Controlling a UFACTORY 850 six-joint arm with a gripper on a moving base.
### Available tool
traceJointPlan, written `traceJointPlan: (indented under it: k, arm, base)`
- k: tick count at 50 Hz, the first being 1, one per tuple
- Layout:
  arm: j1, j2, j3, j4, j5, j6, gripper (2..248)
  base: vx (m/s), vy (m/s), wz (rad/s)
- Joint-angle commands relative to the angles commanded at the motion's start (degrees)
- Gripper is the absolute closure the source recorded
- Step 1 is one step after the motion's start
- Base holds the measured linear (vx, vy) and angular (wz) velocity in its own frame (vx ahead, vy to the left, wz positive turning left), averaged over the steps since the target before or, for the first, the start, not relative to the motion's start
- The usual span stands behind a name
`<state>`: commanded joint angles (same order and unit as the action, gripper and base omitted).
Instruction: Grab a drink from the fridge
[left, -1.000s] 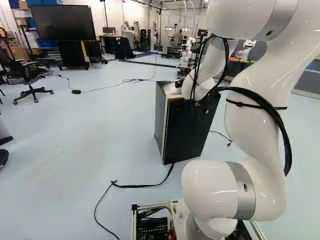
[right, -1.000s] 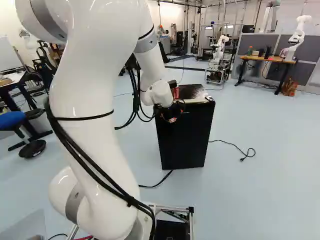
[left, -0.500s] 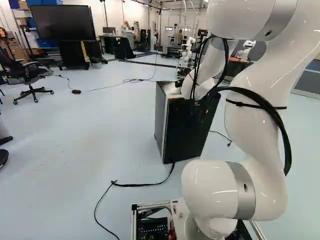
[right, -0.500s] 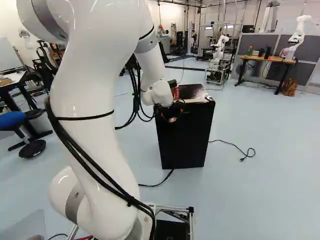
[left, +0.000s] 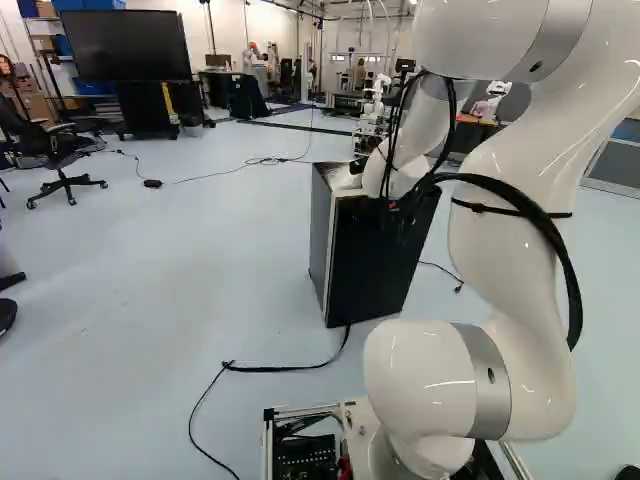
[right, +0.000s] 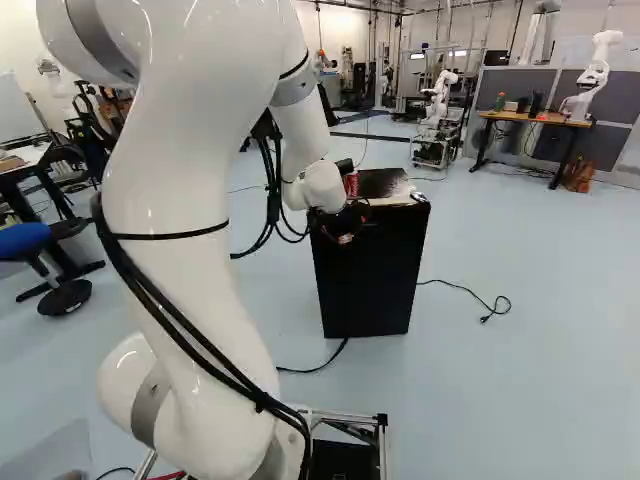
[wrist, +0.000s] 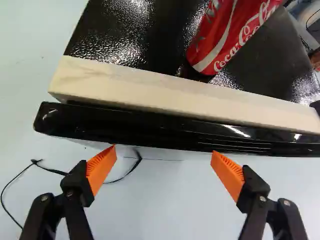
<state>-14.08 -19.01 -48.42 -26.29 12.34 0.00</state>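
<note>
The gripper (right: 345, 228) is at the upper front of the small black fridge (right: 370, 290), partly lost against its dark front. In the wrist view the gripper (wrist: 164, 162) stands open, its orange pads wide apart with nothing between them. Just ahead of the fingers runs the glossy black top edge of the fridge door (wrist: 160, 131), with a pale strip (wrist: 175, 97) behind it. The door looks closed. A red drink can (wrist: 225, 37) stands on the dark fridge top beyond that strip. The fridge's inside is hidden.
Black cables (left: 290, 371) lie on the floor before the fridge, and another (right: 470, 293) lies beside it. A wooden-topped desk (right: 535, 118) bears another robot (right: 597, 70); one more (right: 438, 98) stands farther back. An office chair (left: 65, 155) is at the left.
In the right base view my upper arm has shifted very slightly to the right. The fridge and the can stay where they were, and the base has not visibly moved.
</note>
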Motion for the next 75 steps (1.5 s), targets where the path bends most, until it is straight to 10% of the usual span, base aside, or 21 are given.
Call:
traceJointPlan:
  k: [40,75]
  arm:
    - [-0.81,9.00,10.84,0.00,3.27,0.00,3]
    - [-0.84,7.84,10.73,0.00,6.90,0.00,3]
  base:
    - [0.000,0.000,0.000]
    - [0.000,0.000,0.000]
